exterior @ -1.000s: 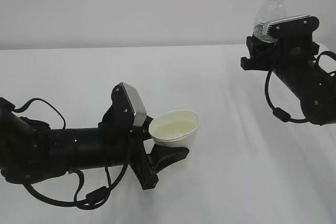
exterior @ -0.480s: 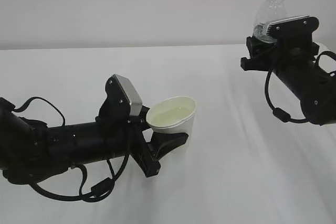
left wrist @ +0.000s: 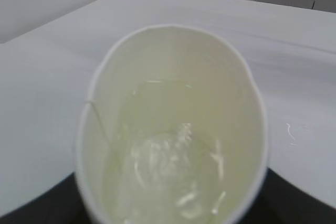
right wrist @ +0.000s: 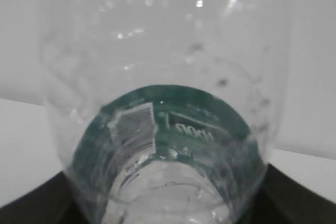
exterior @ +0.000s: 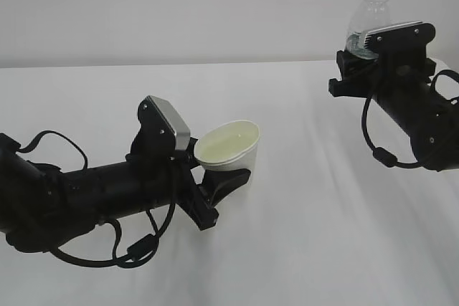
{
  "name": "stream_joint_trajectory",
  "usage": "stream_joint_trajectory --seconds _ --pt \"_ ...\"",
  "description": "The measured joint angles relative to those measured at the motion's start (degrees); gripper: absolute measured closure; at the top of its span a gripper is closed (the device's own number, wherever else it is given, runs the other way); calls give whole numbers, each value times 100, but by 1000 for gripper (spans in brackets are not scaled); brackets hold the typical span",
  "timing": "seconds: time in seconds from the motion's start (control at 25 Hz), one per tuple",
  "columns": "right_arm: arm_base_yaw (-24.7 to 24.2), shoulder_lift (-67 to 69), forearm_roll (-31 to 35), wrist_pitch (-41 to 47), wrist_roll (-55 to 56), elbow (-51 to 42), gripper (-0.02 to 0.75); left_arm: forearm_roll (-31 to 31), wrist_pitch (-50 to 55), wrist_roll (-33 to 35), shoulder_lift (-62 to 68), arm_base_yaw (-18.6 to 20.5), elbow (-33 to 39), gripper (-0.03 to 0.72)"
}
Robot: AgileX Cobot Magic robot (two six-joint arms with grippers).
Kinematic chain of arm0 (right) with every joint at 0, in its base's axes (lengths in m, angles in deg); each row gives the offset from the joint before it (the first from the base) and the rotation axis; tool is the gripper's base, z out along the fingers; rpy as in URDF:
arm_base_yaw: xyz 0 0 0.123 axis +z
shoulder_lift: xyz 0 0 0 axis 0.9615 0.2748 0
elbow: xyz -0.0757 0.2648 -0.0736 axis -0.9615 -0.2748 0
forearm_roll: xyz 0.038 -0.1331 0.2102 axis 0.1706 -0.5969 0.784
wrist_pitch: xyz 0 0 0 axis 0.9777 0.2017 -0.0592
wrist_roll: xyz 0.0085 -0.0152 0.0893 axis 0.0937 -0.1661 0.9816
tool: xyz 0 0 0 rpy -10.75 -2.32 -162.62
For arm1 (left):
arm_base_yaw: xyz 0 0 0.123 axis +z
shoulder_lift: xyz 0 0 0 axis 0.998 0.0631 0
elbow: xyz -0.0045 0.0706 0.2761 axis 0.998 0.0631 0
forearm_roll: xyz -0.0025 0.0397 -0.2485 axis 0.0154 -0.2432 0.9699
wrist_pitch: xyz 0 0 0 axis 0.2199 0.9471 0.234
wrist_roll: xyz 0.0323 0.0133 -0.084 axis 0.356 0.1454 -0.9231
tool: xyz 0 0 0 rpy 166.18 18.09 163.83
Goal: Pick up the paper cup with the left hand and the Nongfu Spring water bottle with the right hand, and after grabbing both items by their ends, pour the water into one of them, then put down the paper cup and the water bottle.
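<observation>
Cup (exterior: 231, 144), near the table's (exterior: 301, 234) middle, holds water (left wrist: 163, 166) and tilts in my left gripper (exterior: 215, 180), whose fingers clasp its lower wall, part-spread. I judge a spill likely if it leans further while being set down. Farther off, toward the right rear edge, my right gripper (exterior: 358, 48) clasps the upright bottle's (exterior: 371, 8) base, fingers similarly spread; a loose grip could topple it.

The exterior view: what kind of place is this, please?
Probably a lab or test bench: a bare white table before a plain pale wall, and only a paper cup and a bottle.
</observation>
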Motion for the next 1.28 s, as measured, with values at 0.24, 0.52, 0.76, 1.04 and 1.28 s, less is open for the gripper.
stream_joint_trajectory --seconds 0.24,0.52,0.76,1.04,1.28 --pt "0 0 0 15 0 0 272 149 0 98 0 61 0 271" --pt "0 0 0 15 -5 0 272 320 0 98 0 248 0 271" --pt "0 0 9 24 -5 0 272 412 0 102 0 442 0 271" --pt "0 0 9 24 -5 0 272 473 0 102 0 661 0 271" --pt "0 0 9 24 -5 0 272 506 -4 111 0 851 0 271"
